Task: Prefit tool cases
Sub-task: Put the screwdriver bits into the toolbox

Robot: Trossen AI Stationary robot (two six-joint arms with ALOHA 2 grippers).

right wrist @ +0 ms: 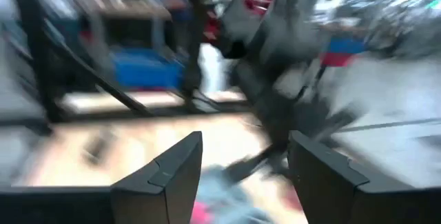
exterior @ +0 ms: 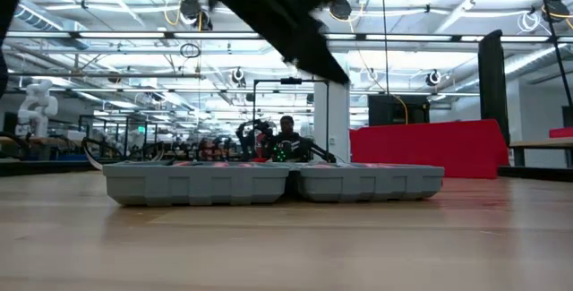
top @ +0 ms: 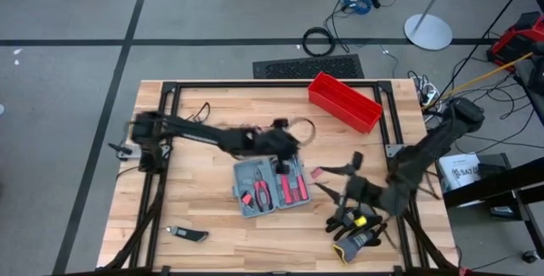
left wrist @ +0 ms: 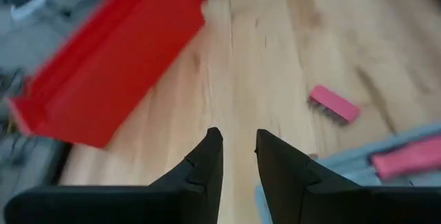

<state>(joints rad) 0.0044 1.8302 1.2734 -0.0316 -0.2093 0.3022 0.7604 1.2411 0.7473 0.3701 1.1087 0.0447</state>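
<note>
The grey-blue tool case point(top: 266, 187) lies open and flat on the wooden table, with red-handled tools in its slots; in the low view the tool case point(exterior: 273, 184) rests on both halves. My left gripper point(top: 285, 140) hovers just beyond the case's far edge. In its wrist view my left gripper point(left wrist: 239, 141) is open by a narrow gap with nothing between the fingers, and a corner of the case point(left wrist: 386, 158) shows. My right gripper point(top: 342, 193) is to the right of the case; in its wrist view my right gripper point(right wrist: 244, 151) is open wide and empty.
A red open bin point(top: 344, 102) stands at the far right of the table. A small pink piece point(top: 316, 174) lies right of the case. Black and yellow work gloves lie near the right front edge. A small dark tool point(top: 187, 234) lies near the left front.
</note>
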